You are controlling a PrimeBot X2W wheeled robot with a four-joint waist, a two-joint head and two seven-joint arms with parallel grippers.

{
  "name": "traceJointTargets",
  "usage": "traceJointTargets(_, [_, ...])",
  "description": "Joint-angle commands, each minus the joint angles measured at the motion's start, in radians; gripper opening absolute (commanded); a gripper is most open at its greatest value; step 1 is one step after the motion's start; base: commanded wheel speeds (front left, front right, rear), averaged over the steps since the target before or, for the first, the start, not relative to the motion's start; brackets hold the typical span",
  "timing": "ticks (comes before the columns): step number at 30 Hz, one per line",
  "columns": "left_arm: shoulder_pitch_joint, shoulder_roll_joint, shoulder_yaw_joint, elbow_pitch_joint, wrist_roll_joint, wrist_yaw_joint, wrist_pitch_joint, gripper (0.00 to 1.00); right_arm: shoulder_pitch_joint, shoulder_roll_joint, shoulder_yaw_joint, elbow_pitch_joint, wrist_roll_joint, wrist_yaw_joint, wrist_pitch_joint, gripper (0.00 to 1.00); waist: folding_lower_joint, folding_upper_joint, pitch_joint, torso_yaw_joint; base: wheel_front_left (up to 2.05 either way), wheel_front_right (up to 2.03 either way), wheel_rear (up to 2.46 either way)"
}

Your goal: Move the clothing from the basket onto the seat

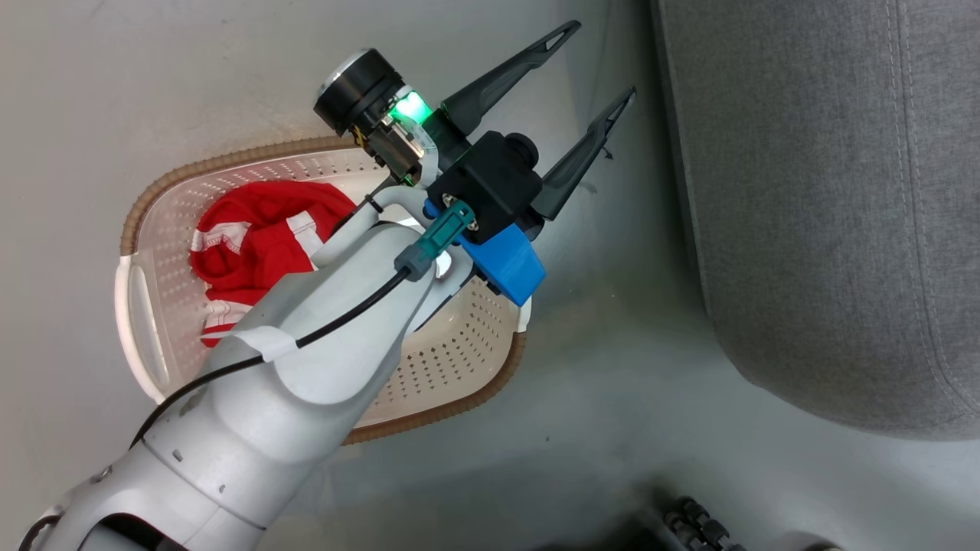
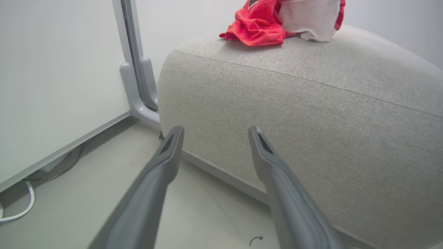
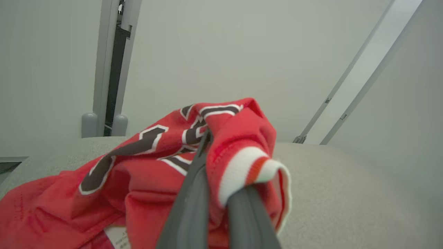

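A red garment with white stripe trim (image 1: 260, 229) lies bunched in the cream basket (image 1: 459, 360), partly hidden by my left forearm. My left gripper (image 1: 603, 60) is open and empty, held past the basket's far rim with its fingers pointing toward the light-grey seat (image 1: 827, 191). In the left wrist view the left gripper (image 2: 216, 129) faces the side of the seat (image 2: 311, 114), with the red jersey (image 2: 258, 20) up on top. My right gripper (image 3: 214, 152) is shut on the jersey (image 3: 145, 166), whose black-and-white lettering shows, just above the seat (image 3: 346, 193).
The basket stands on a pale grey floor (image 1: 612, 398), with a strip of floor between it and the seat. A grey post (image 2: 133, 69) and white wall panel stand left of the seat. A white cable (image 2: 20, 211) lies on the floor. Dark wheels (image 1: 704, 528) are at the bottom.
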Motion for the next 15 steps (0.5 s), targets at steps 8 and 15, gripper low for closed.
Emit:
traceJointTargets(8, [-0.018, 0.004, -0.008, 0.009, -0.005, 0.004, -0.004, 1.00, 0.041, 0.052, -0.008, 0.105, 0.009, 0.000, -0.004, 0.04, -0.0001, 0.0000, -0.016, -0.001, 0.00, 0.00, 0.00])
traceJointTargets(15, [0.018, -0.007, -0.009, 0.017, -0.018, 0.012, -0.005, 1.00, 0.125, 0.096, -0.013, 0.060, 0.018, 0.000, -0.004, 1.00, -0.0001, 0.0000, -0.086, 0.000, 0.00, 0.00, 0.00])
